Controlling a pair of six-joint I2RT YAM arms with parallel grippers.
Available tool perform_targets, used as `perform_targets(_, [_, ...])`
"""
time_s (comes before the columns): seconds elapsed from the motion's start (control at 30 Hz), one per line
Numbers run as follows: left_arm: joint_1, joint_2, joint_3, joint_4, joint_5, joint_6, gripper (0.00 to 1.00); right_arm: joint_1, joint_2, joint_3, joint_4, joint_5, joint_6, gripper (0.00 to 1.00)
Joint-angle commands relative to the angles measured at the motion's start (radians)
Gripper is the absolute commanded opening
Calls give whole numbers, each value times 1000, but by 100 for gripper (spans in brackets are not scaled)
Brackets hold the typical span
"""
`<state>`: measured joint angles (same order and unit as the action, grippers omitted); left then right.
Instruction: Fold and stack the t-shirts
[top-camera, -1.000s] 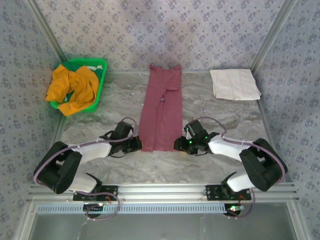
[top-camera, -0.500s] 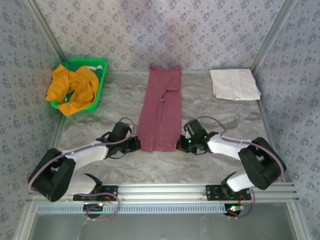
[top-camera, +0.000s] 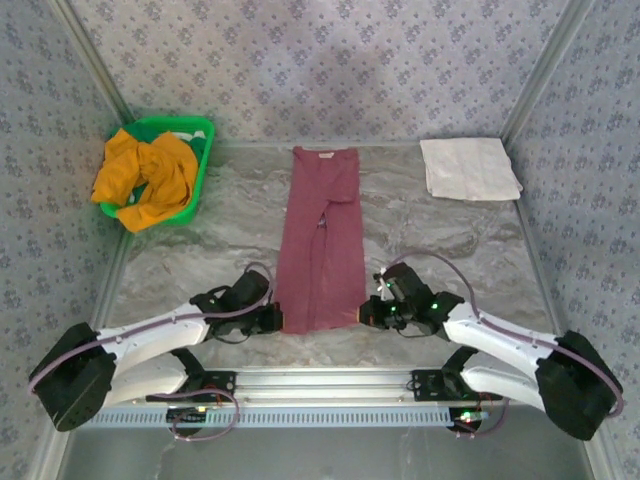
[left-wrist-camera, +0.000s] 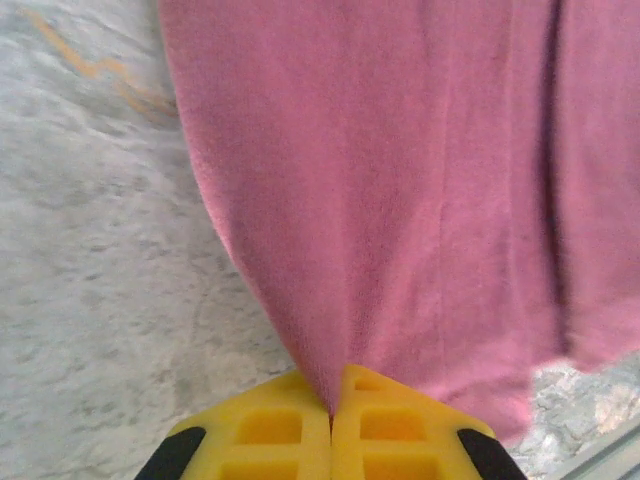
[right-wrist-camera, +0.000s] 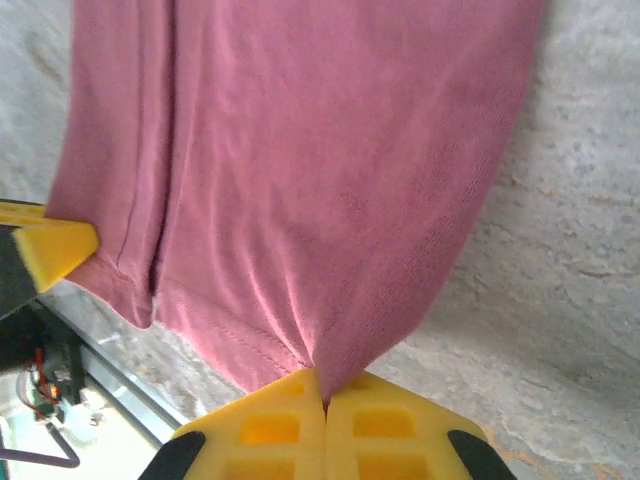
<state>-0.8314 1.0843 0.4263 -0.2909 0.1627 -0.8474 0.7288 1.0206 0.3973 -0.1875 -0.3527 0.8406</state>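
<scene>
Maroon t-shirt (top-camera: 322, 240) is lying as a long narrow strip down the middle of the table (top-camera: 230, 215) in the top view, with the sides already folded in, the collar end toward the far wall and the hem end near the arms. Left gripper (top-camera: 272, 318) is sitting at the near left corner of the strip and right gripper (top-camera: 368, 312) at the near right corner, both touching the cloth. Mustard-orange t-shirt (top-camera: 145, 178) is lying bunched in the green basket (top-camera: 205, 135) at far left, spilling over its rim, unfolded. White folded cloth (top-camera: 470, 168) is sitting at far right; cannot tell if it is a shirt

Left wrist view: yellow fingertips (left-wrist-camera: 280, 430) are pressing together with the maroon edge pinched between them, so this gripper is clenching the shirt, and the cloth is fanning out flat over the marble

Right wrist view: yellow fingertips (right-wrist-camera: 260, 425) are clamping the hem corner, with wrinkles radiating from the pinch. The other arm's yellow finger is showing at the left edge, beside the opposite corner

Progress, judging: the lengthwise folds are looking done and both near corners are gripped, probably for the crosswise fold. That fold, the whole orange shirt and the stacking are all remaining, so the task is sitting under halfway
</scene>
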Motion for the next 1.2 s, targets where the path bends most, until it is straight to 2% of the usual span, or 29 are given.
perform_targets(0.0, [25,-6,161,-121,-56,34,0,-42,-22,84,-65,35,-25,0])
perform_targets(0.17, [161,82,337,-154,-12,142,0,-155,72,236,-113,54,-142,0])
perform_targets(0.27, [246,170,425,-126,25,201,0,-225,170,296,-50,31,-180,0])
perform_targets(0.47, [362,361,552,-40,28,303,0,-285,398,469,0,80,-272,0])
perform_targets(0.67, [401,561,710,-1,71,393,0,-329,577,606,38,62,-313,0])
perform_targets(0.83, [432,652,783,11,104,402,0,-355,668,698,39,53,-332,0])
perform_targets(1.07, [459,786,943,3,96,453,0,-396,813,861,32,56,-358,0])
perform_targets(1.1, [468,827,986,3,97,467,8,-407,859,902,29,51,-362,2])
perform_targets(1.13, [479,872,1035,1,97,483,27,-420,911,957,19,34,-362,15])
perform_targets(1.17, [488,914,1083,-3,98,497,41,-434,957,1011,0,27,-361,27])
